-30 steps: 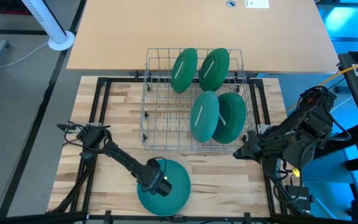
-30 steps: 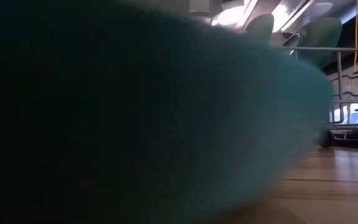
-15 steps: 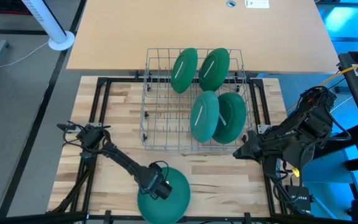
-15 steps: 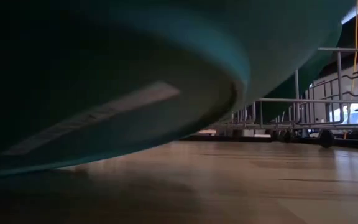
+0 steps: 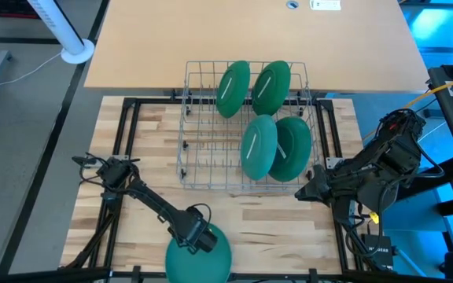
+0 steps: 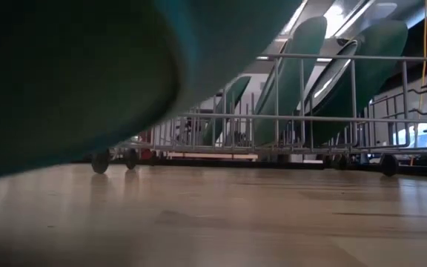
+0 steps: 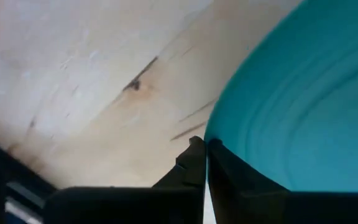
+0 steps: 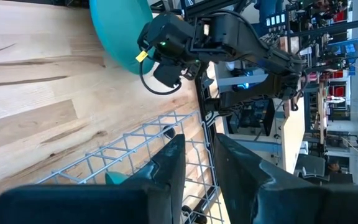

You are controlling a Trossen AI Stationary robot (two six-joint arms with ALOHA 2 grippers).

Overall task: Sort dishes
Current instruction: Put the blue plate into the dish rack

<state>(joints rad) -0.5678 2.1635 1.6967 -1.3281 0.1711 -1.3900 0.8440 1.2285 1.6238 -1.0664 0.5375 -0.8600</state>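
Note:
One green plate is at the table's near edge, tilted, with my left gripper shut on it. The left wrist view shows the shut fingers at the plate's rim. In the low view this plate fills the upper left, raised off the wood. Several more green plates stand on edge between the wires of the rack at the middle of the table. My right gripper waits to the right of the rack, raised and open, with nothing between its fingers. My left gripper pinches the plate's rim on its far left side between its two fingers. They come steeply from above, one finger on each face of the rim. The plate sits tilted; the part seen in the low view is clear of the table, and its near edge is out of view.
The wire rack has free slots in its left half. Bare wood lies between the rack and the held plate. A black frame borders the wooden board, and a tan tabletop lies behind it.
The plate lay flat on the wood a second ago. Its rim at my left gripper has come up and the plate has tipped, drawing toward the table's near edge. In the low view it has risen off the wood, uncovering the rack behind.

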